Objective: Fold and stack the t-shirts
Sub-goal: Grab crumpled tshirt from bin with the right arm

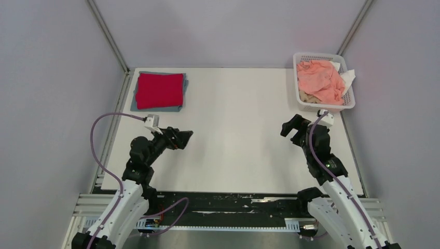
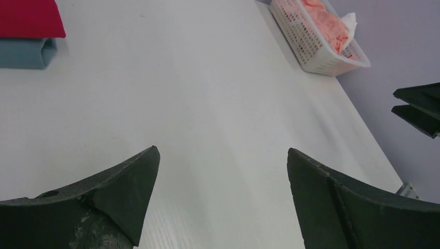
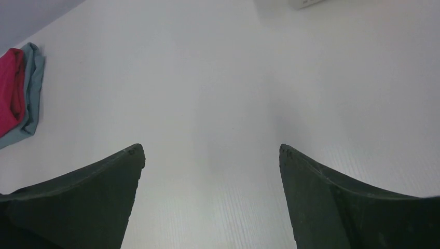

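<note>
Two folded shirts sit stacked at the far left corner of the table (image 1: 233,114), the upper shirt (image 1: 160,89) on the lower shirt (image 1: 155,109). The basket (image 1: 337,108) stands at the far right corner and holds crumpled shirts (image 1: 320,80). The left gripper (image 1: 188,136) and right gripper (image 1: 288,127) hang nearer, well apart.

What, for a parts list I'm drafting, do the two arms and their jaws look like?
The left arm and right arm match: white lower segments, black upper joints, a small white box at the wrist, a purple cable trailing from it. The jaws are dark, curved wedges tapering to points. No readable markings visible.
</note>
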You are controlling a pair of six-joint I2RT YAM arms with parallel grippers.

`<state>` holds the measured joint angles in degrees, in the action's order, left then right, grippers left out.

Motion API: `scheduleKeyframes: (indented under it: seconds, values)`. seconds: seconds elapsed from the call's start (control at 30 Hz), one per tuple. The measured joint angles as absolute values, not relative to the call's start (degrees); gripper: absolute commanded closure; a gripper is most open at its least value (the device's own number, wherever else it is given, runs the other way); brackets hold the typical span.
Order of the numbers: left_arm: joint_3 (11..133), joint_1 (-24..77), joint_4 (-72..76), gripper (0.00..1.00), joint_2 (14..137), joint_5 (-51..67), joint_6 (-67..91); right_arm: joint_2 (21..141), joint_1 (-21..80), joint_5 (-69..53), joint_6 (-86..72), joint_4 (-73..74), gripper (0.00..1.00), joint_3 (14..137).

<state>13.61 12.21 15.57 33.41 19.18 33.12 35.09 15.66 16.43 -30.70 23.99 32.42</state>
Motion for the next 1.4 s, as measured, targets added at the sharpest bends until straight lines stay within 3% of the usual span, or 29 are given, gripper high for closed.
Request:
scheduleKeyframes:
  seconds: [0.27, 0.43, 0.87, 0.97, 1.03, 1.17, 1.2, 1.4]
  values:
    - [15.2, 12.2, 14.4, 0.00, 39.5, 19.7, 32.9, 45.4, 15.7, 20.0, -27.2, 21.4, 0.00, 40.7]
    - [19.5, 12.2, 13.1, 0.00, 42.8, 18.7, 32.3, 63.0, 12.8, 22.9, -23.6, 18.8, 0.00, 56.1]
    - [21.8, 12.2, 12.1, 0.00, 48.3, 16.3, 31.6, 112.2, -11.3, 19.4, -19.0, 18.3, 0.00, 94.8]
    - [22.2, 12.2, 12.1, 0.00, 49.5, 16.2, 31.4, 119.3, -13.1, 17.8, -17.8, 19.5, 0.13, 101.4]
    - [22.3, 12.2, 12.0, 0.00, 50.3, 16.2, 31.3, 123.3, -13.6, 15.9, -17.2, 19.8, 0.30, 105.4]
    - [23.0, 12.2, 11.4, 0.00, 52.0, 16.2, 31.2, 127.5, -14.2, 9.9, -17.7, 20.3, 0.87, 109.6]
    - [23.2, 12.2, 11.3, 0.00, 52.3, 16.2, 31.1, 127.6, -14.3, 8.6, -17.7, 20.5, 0.97, 109.7]
    - [23.9, 12.2, 11.0, 0.00, 52.8, 16.2, 31.0, 127.2, -14.7, 3.8, -19.2, 20.8, 1.00, 110.9]
